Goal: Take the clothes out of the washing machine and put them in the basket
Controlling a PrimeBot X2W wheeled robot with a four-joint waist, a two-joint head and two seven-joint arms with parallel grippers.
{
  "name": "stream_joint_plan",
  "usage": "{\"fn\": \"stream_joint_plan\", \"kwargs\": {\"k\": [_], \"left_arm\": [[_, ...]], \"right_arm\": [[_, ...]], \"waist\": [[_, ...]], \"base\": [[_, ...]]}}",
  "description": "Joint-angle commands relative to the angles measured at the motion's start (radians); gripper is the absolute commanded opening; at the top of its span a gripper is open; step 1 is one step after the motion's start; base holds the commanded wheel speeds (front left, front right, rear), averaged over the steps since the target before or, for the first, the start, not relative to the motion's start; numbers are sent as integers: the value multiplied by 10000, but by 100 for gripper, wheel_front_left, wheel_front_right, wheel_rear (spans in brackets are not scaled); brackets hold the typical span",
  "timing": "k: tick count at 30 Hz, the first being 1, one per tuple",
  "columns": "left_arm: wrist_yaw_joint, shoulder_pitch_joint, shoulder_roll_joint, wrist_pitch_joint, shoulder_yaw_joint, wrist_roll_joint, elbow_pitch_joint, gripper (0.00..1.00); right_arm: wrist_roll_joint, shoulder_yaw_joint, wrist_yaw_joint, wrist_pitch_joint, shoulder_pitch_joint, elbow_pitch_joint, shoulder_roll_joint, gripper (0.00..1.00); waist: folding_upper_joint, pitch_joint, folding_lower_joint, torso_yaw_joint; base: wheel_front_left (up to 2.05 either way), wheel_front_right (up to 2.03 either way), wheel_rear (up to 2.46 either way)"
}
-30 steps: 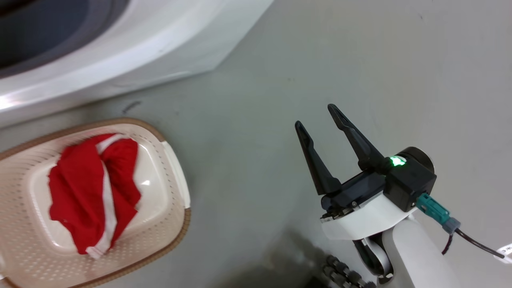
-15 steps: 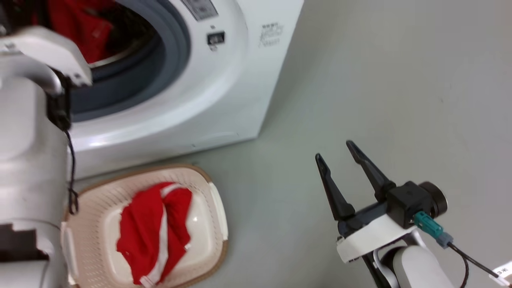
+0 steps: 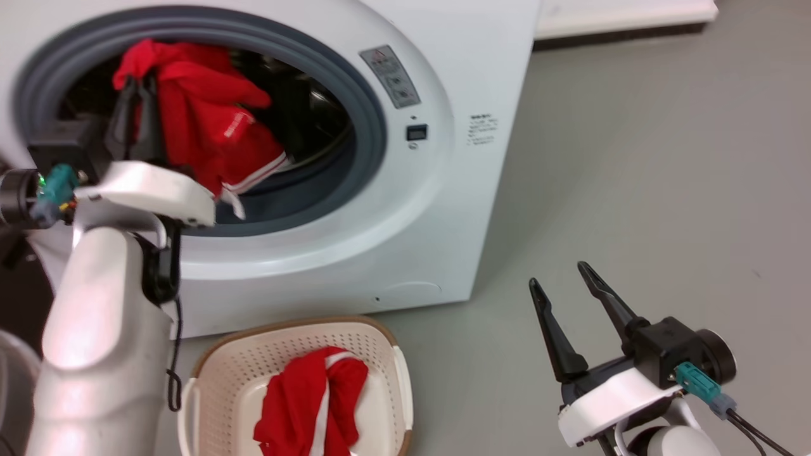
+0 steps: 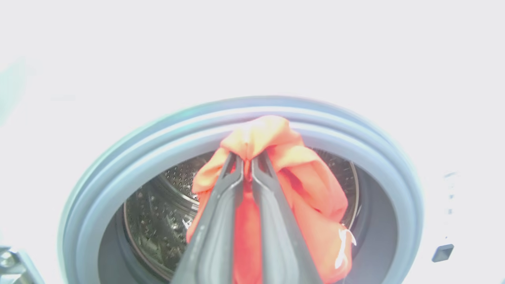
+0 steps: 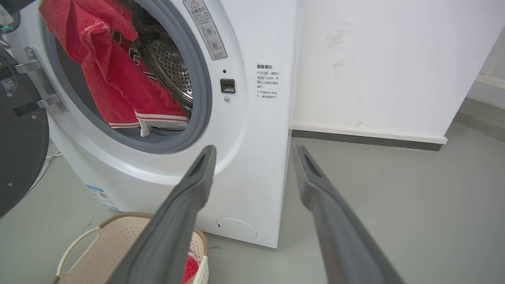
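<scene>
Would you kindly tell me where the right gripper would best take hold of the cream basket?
Probably the white side handle on the right of the basket, nearest the right gripper, approached from above: it is a thin bar along the rim, narrow enough for its fingers.

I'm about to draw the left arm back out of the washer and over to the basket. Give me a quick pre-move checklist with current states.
1. Grip: left gripper is shut on the top fold of the held garment: ok.
2. Garment out of the washing machine: its striped hem lies within the grey door seal: not ok.
3. Hem free of snags in the drum: cannot tell.
4. Basket placed on the floor in front of the washer, below the seal: ok.
5. Room in basket: the other red garment leaves bare bottom beside it: ok.
6. Right gripper open, off to the side: ok.
</scene>
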Motion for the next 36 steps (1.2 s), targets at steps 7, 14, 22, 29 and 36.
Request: {"fn": "stream_joint_plan", "kwargs": {"k": [7, 14, 22, 29, 36], "left_arm": [[391, 2522, -405, 264, -214, 11, -3872, 0], [1061, 5038, -698, 895, -265, -38, -6397, 0], [1500, 7479, -1461, 834, -482, -537, -5447, 0], [915, 6917, -1903, 237, -836, -1155, -1976, 0], [574, 4855, -2128, -50, -784, -1431, 1384, 0]], "right_arm": [[-175, -232, -7, 323, 578, -420, -8, 100], [-260, -227, -7, 487, 737, -605, -8, 100], [-383, -297, -7, 647, 779, -833, -8, 100], [-477, -250, -7, 646, 400, -973, -5, 100], [-474, -148, -7, 572, -176, -977, -3, 100]], "waist": [[0, -854, 3, 828], [0, -895, 3, 980], [0, -503, 3, 1196], [0, 415, 3, 1330], [0, 1814, 3, 1213]], "base": [[0, 0, 0], [0, 0, 0], [0, 0, 0], [0, 0, 0], [0, 0, 0]]}}
